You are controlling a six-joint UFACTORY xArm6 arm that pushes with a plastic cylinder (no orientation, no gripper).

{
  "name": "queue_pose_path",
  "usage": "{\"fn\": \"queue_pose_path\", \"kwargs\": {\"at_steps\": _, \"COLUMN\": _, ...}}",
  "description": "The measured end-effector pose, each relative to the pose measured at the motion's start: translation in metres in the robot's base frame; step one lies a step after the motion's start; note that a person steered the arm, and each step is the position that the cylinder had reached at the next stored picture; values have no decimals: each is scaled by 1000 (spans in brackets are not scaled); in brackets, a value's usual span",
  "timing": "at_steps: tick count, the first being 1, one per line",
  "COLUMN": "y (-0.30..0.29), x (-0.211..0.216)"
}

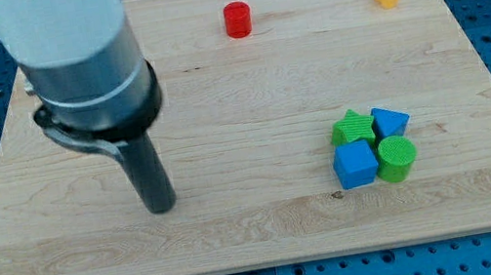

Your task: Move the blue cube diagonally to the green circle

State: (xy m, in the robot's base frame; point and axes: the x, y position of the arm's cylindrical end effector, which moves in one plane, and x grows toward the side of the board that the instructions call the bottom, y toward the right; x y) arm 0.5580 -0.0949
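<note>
Wooden surface (222, 112) held the blue cube (355, 163) at lower right, touching the green circle (397, 158); my tip (162, 208), a bare rod with no hand, stood well left; light and stiff, it likely slides best pushed mid-face.

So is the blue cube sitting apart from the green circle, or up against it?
Up against it: the blue cube touches the green circle on the view's right. My tip is far off toward the view's left.

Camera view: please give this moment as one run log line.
my tip: far to view's left of cluster | blue cube: touching green circle, on its left | green star, second blue block: just above them
</note>
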Motion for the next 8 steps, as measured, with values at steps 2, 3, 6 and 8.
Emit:
{"fn": "queue_pose_path", "kwargs": {"at_steps": 2, "y": 141, "x": 10}}
{"fn": "queue_pose_path", "kwargs": {"at_steps": 3, "y": 194, "x": 10}}
{"fn": "queue_pose_path", "kwargs": {"at_steps": 6, "y": 235, "x": 20}}
{"fn": "queue_pose_path", "kwargs": {"at_steps": 8, "y": 241, "x": -42}}
